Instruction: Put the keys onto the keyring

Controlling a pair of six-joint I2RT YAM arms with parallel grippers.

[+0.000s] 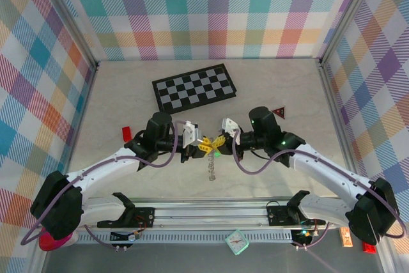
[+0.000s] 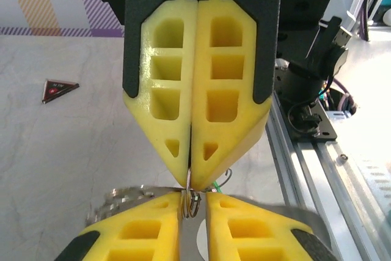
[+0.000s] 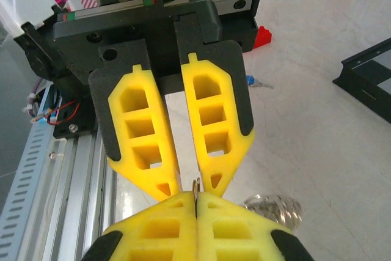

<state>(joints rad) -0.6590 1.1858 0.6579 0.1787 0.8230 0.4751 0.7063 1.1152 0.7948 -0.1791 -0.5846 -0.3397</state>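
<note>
Right gripper [image 3: 195, 202] is clenched shut. The left gripper [image 2: 193, 198] sits nose to nose with it, its yellow fingers a bit apart, and honestly I can't tell if it's pinching anything. They meet over the pale marbled desk [image 1: 287, 87], near its middle. The black-and-white folding chessboard [image 1: 194, 86] is well behind them, so I don't see a clash there.

In the right's pinch is the thin silver wire keyring [image 1: 212, 165], with its fringe of little silver keys trailing toward the rail. Main worry imo is two grippers crowding one skinny wire. If either tugs sideways, the loop could twist or slide out of the pinch, and the whole bunch drops.

The small red block [image 1: 126, 133] and dark red triangle [image 1: 278, 112] sit off to the sides and look harmless.

The tiny blue-headed key [image 3: 252, 81] lies flat on the desk near the red block, well apart from the ring. A flat pick like that could easily skid it away.

There's also a green sliver at the fingertips, maybe the tiny green-headed key [image 2: 217, 189]. If it is, it looks barely seated and could pop loose during threading.
</note>
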